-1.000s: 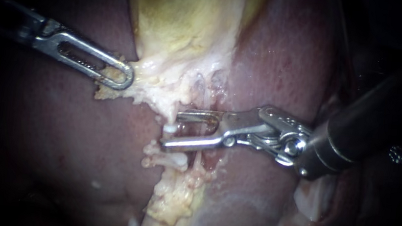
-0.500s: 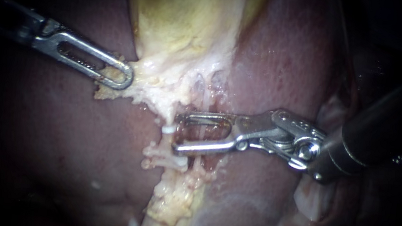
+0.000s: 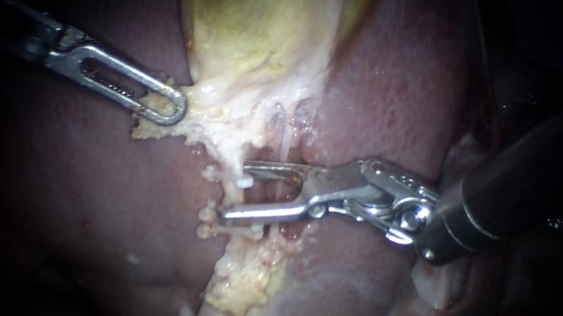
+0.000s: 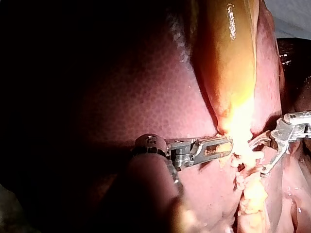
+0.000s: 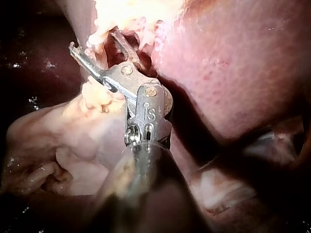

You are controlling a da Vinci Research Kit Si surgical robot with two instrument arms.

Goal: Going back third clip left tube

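The liver [image 3: 385, 85] is dark red-brown, with tiny pale dots all over it like a fine net. The gallbladder [image 3: 260, 18] is yellow with a bit of green. The lumpy tissue [image 3: 227, 118] below it is cream and pale yellow. A small clip [image 3: 241, 182] is white. The left instrument [image 3: 163, 102] is shiny silver with a dark shaft. The right instrument [image 3: 235, 191] is silver too, with a dark grey shaft.

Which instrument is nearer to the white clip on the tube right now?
Right. The right instrument has its open jaws straddling the white clip, with the upper jaw tip beside it. The left instrument is apart, shut on the gallbladder at its pale edge.
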